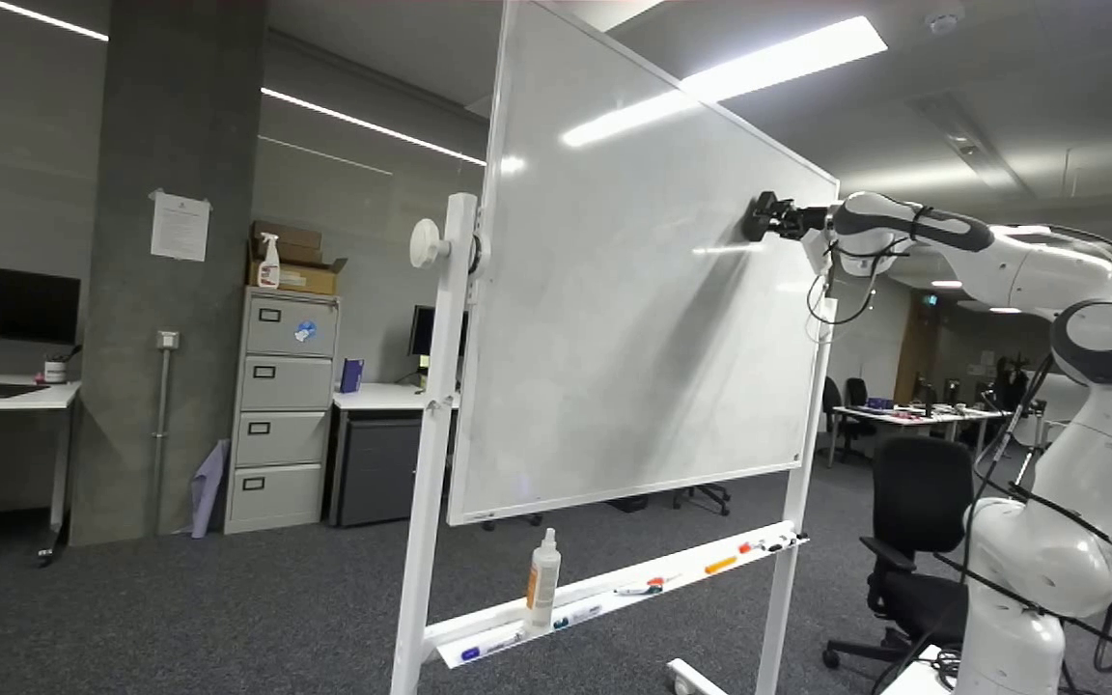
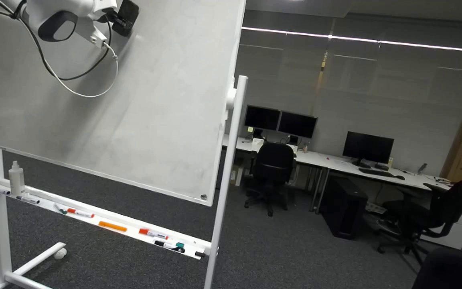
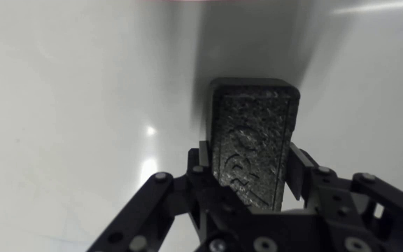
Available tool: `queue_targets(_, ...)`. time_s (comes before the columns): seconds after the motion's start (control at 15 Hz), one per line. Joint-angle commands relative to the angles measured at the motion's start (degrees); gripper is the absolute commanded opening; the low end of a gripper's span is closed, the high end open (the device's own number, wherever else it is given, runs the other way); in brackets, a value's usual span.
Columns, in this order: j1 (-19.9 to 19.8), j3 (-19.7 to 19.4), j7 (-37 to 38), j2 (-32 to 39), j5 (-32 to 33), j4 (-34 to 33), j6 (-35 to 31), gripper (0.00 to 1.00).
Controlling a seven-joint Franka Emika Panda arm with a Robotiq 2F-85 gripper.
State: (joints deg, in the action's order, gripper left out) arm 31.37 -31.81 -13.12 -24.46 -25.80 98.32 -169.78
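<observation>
My gripper (image 3: 249, 159) is shut on a black block-shaped eraser (image 3: 252, 115), which has letters pressed into its rough back. One finger pad is on each long side of it. In both exterior views the eraser (image 1: 759, 216) (image 2: 126, 18) is at the upper part of the whiteboard (image 1: 614, 319) (image 2: 167, 100), on the arm's side of the board. It is at or very close to the white surface; I cannot tell whether it touches. A dark shadow falls on the board beside it. Faint grey smudges show on the board. The eraser's lower end is hidden by the gripper.
A tray (image 1: 628, 597) below the board holds a spray bottle (image 1: 542, 582), several markers (image 2: 80, 213) and an orange stick (image 2: 112, 226). White posts (image 1: 440, 415) flank the board. A cable (image 2: 90, 95) hangs from the wrist. An office chair (image 1: 923, 521) stands near the arm's base.
</observation>
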Motion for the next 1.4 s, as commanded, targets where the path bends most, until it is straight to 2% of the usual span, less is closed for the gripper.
queue_targets(0.0, 0.3, -3.8, -0.1, 1.6, -0.1, -6.4, 6.6, 0.30)
queue_targets(0.33, 1.3, -10.7, 0.4, 4.3, -1.5, -10.0, 11.5, 0.30)
queue_targets(0.6, 2.7, -12.2, 0.4, 6.8, -1.8, -9.1, 9.0, 0.30)
queue_targets(1.07, 3.6, -8.3, -0.1, 7.5, 0.4, -8.3, 9.2, 0.30)
queue_targets(1.33, 3.4, -3.7, -0.5, 6.5, 2.5, -6.6, 9.5, 0.30)
